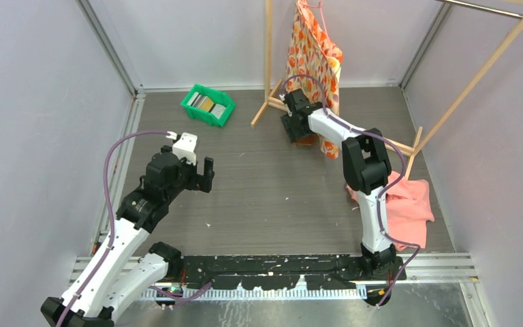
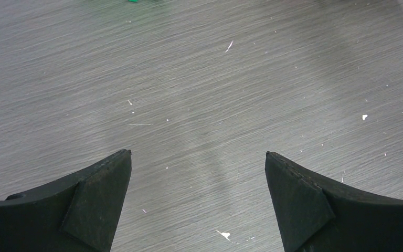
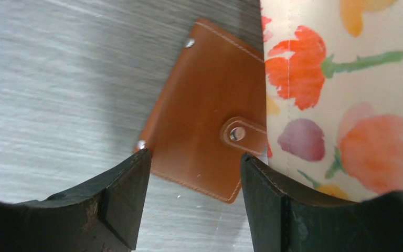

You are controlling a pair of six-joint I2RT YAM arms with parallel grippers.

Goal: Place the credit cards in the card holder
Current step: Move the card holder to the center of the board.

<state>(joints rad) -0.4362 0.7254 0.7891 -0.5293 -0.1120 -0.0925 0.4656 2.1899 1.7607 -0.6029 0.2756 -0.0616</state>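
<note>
The card holder [image 3: 204, 131] is a brown leather wallet, folded shut with its snap tab fastened, lying flat on the table at the foot of a hanging floral cloth [image 3: 346, 89] that covers its right edge. My right gripper [image 3: 194, 156] is open just above the wallet's near edge, touching nothing. In the top view the right gripper [image 1: 293, 131] is at the far middle, with a bit of the wallet [image 1: 307, 140] showing under it. The credit cards [image 1: 206, 103] lie in a green bin [image 1: 192, 99] at the far left. My left gripper [image 1: 208, 175] is open and empty over bare table [image 2: 199, 94].
A wooden clothes rack [image 1: 268, 54] with the floral garment [image 1: 313, 48] stands at the back. A pink cloth [image 1: 408, 208] lies on the right beside the right arm. Grey walls enclose the table on three sides.
</note>
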